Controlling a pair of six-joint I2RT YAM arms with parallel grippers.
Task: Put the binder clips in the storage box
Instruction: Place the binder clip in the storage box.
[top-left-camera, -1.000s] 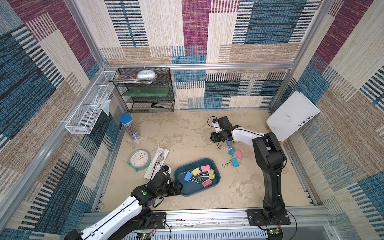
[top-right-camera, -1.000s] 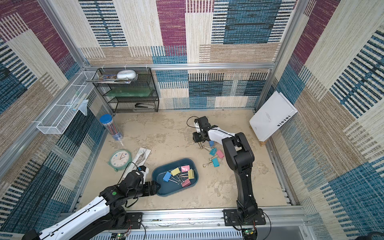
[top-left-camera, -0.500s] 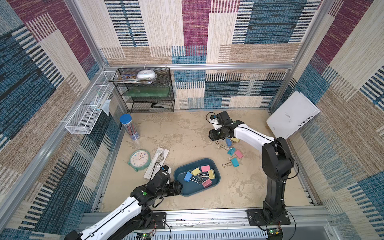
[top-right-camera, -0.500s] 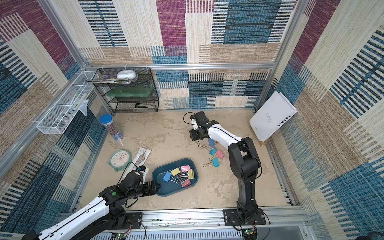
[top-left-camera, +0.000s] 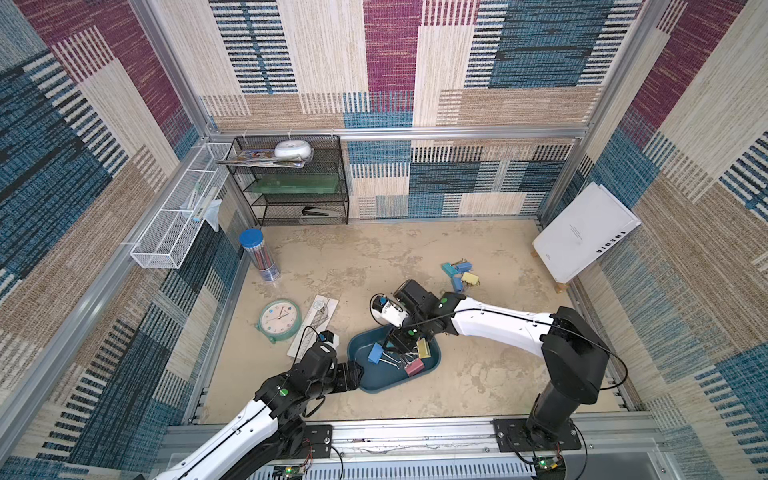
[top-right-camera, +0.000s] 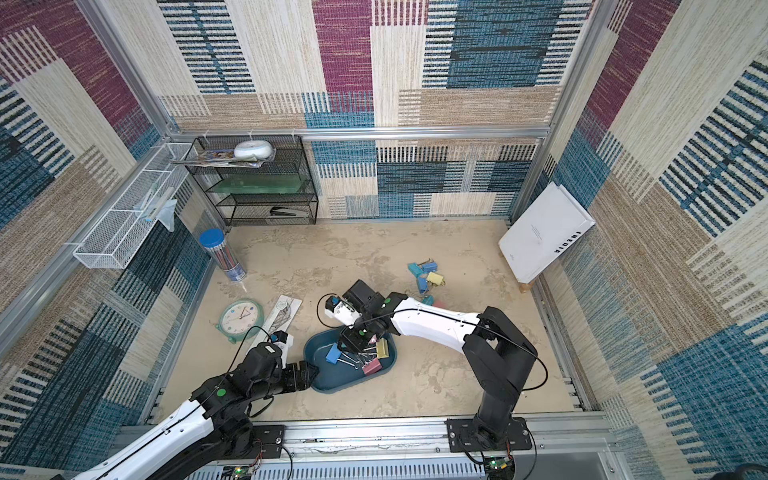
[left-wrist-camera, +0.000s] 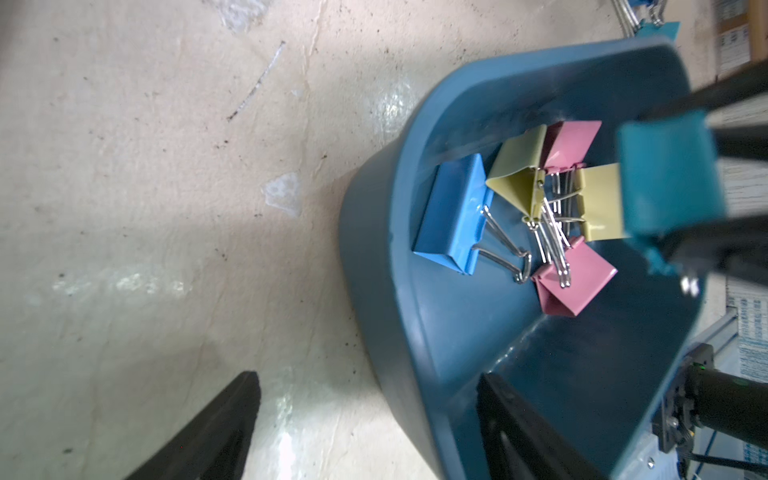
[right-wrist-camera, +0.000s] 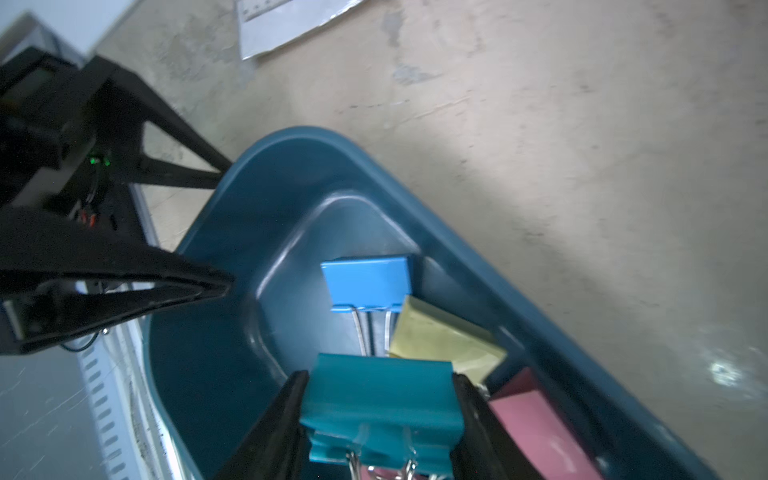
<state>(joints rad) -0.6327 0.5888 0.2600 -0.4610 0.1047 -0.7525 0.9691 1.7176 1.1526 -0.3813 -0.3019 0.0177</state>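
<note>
One teal binder clip (right-wrist-camera: 380, 399) clamped in right gripper (right-wrist-camera: 378, 380) just above storage box (right-wrist-camera: 478, 266); other clips (left-wrist-camera: 453, 212), blue, yellow, pink, inside. Astride box's rim, left gripper (left-wrist-camera: 365, 376), jaws wide. Loose clips (top-left-camera: 459, 274) well beyond box.

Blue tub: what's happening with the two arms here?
The right gripper holds a teal clip between its jaws just over the tub, apparently about to drop it. Several clips already lie inside. The left gripper has open jaws astride a corner of the tub's wall. A few loose clips remain on the table.
</note>
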